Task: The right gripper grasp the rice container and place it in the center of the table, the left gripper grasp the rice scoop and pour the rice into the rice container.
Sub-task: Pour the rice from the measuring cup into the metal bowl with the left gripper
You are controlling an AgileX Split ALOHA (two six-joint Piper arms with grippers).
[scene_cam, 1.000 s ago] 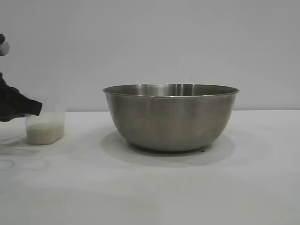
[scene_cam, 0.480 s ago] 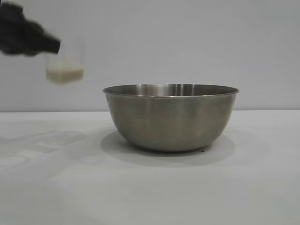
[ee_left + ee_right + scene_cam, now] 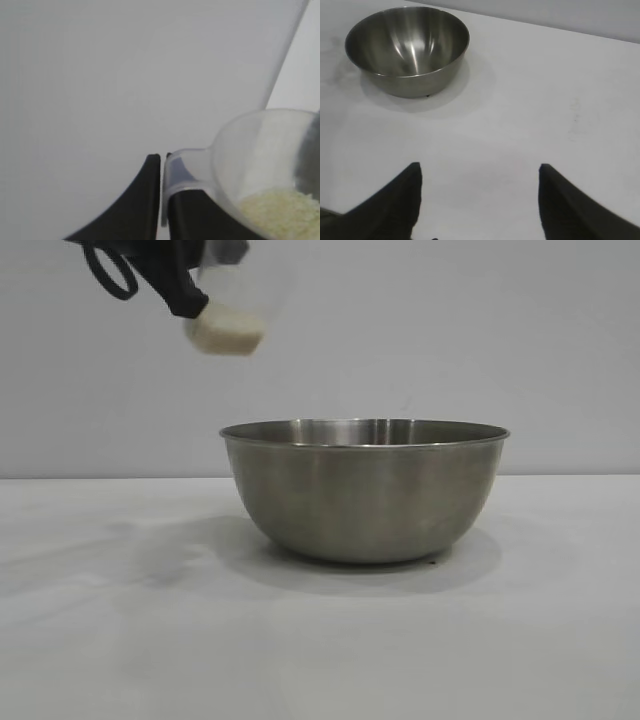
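Rice container is seen standing upright at frame centre in the exterior view, on the white table, soft shadow under it. In the right wrist view the rice container sits upper left of the frame, inside bare steel, no grains visible in it.

Rice scoop is held in the air at upper left of the exterior frame, above and to the left of the container's left rim, clear of it. Scoop is tilted, base lower left, mouth toward upper right. Rice is packed in the base end as a pale layer. In the left wrist view the rice scoop fills the lower right, with rice lying low inside; nothing is seen spilling.

Left claw is seen at the top left edge of the exterior view, black cable loop beside it, pinching the scoop. In the left wrist view the left claw is pressed together on the scoop's small side handle, a thin tab clamped between the two black fingers.

Right claw is seen only in its own wrist view: fingers spread wide at the lower edge, nothing between them, well apart from the container. Height above the table is hard to judge, probably hovering.
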